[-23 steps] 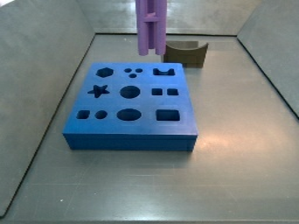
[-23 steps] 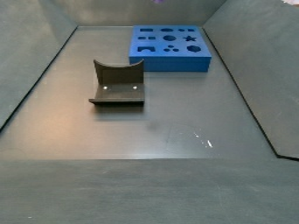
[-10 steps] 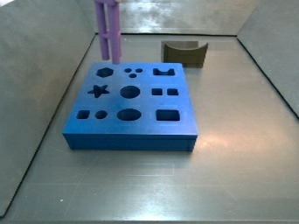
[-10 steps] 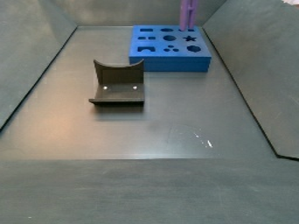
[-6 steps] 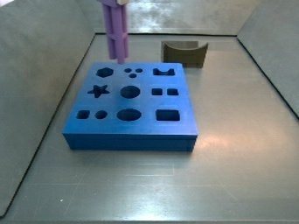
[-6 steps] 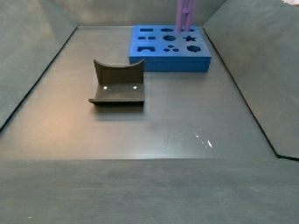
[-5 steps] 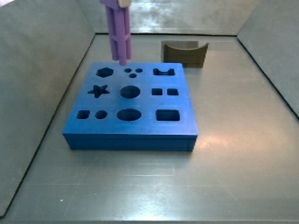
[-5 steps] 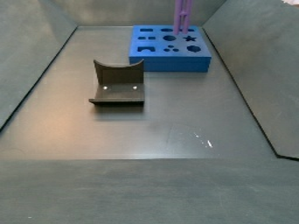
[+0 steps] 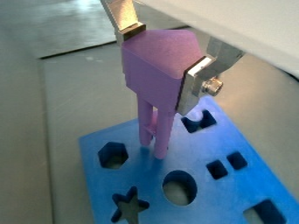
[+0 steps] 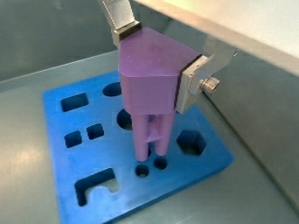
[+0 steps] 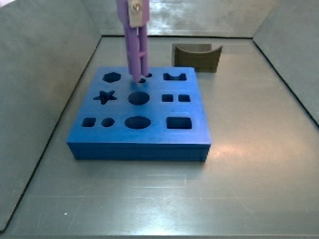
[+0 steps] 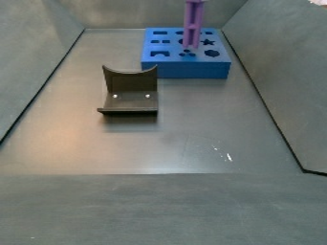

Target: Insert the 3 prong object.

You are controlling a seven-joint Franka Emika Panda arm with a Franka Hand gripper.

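Note:
My gripper (image 9: 166, 59) is shut on the light-purple 3 prong object (image 9: 156, 70) and holds it upright over the blue block (image 11: 137, 117). Its silver fingers (image 10: 191, 80) clamp the piece's thick head (image 10: 149, 74). The prongs (image 10: 149, 144) point down, their tips at or just above the three small round holes near the block's far edge (image 11: 141, 76). In the side views the purple piece (image 11: 133, 37) (image 12: 193, 23) comes down from the frame top; the gripper itself is mostly out of view there.
The blue block (image 12: 186, 53) has several shaped holes, among them a star (image 11: 104, 95) and a large round hole (image 11: 138, 97). A dark olive-brown curved block (image 11: 197, 57) (image 12: 128, 92) lies on the grey floor. Grey walls enclose the floor.
The gripper has carried the 3 prong object sideways over the block and lowered it, so the prong tips now reach the three small holes.

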